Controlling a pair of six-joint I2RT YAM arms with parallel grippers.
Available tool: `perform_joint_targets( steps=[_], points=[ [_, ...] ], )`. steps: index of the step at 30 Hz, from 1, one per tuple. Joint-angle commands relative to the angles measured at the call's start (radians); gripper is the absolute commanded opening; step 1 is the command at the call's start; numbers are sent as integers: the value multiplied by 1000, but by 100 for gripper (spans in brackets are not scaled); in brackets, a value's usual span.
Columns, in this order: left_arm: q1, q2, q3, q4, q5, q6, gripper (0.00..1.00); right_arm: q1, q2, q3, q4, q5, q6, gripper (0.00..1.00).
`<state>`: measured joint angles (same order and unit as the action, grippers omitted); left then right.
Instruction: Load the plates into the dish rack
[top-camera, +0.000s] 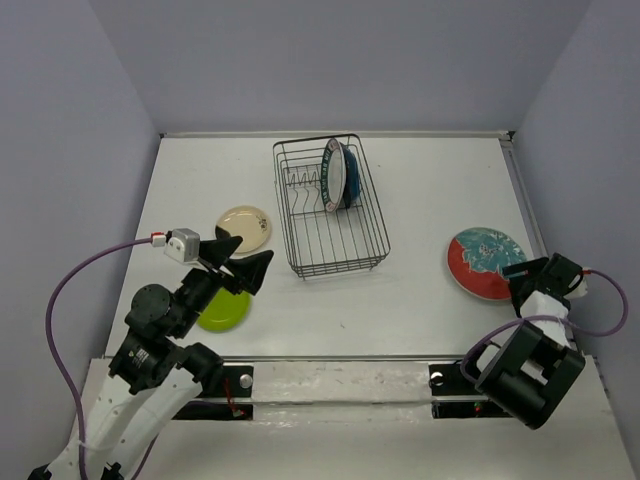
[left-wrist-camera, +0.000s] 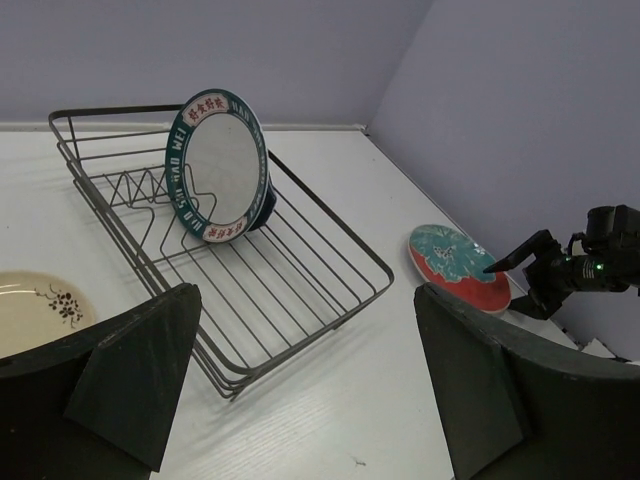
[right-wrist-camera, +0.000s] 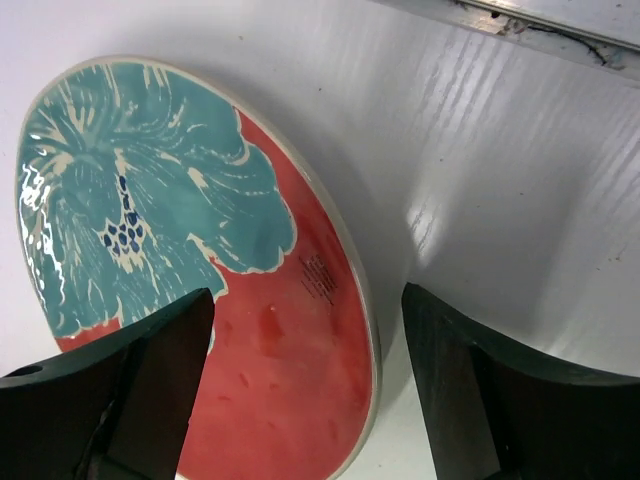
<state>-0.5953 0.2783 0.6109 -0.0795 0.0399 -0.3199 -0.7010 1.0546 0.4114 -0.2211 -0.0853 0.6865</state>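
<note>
The dish rack (top-camera: 381, 215) stands mid-table with two plates upright in its tines: a white one with a teal rim (top-camera: 333, 172) and a dark blue one (top-camera: 348, 178) behind it. The cream plate (top-camera: 245, 228) and the lime green plate (top-camera: 225, 312) lie flat left of the rack. Flat at the right lies the red plate (top-camera: 487, 262). My right gripper (right-wrist-camera: 305, 300) is open and straddles that red plate's (right-wrist-camera: 150, 190) near rim, one finger over the plate, one over the table. My left gripper (top-camera: 243, 255) is open and empty above the table between the cream and green plates.
In the left wrist view the rack's (left-wrist-camera: 385, 268) near corner lies just ahead of my open left fingers (left-wrist-camera: 150, 370), with the teal-rimmed plate (left-wrist-camera: 222, 165) standing inside. Grey walls enclose the table on three sides. A metal rail (top-camera: 340, 378) runs along the near edge.
</note>
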Motion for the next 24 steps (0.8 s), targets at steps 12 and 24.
perform_joint_targets(
  steps=[12,24],
  points=[
    [11,32,32,37,-11,8,99,-6,274,-163,489,-435,100,26],
    [54,97,32,46,3,13,99,38,32,-191,582,-462,169,7]
  ],
)
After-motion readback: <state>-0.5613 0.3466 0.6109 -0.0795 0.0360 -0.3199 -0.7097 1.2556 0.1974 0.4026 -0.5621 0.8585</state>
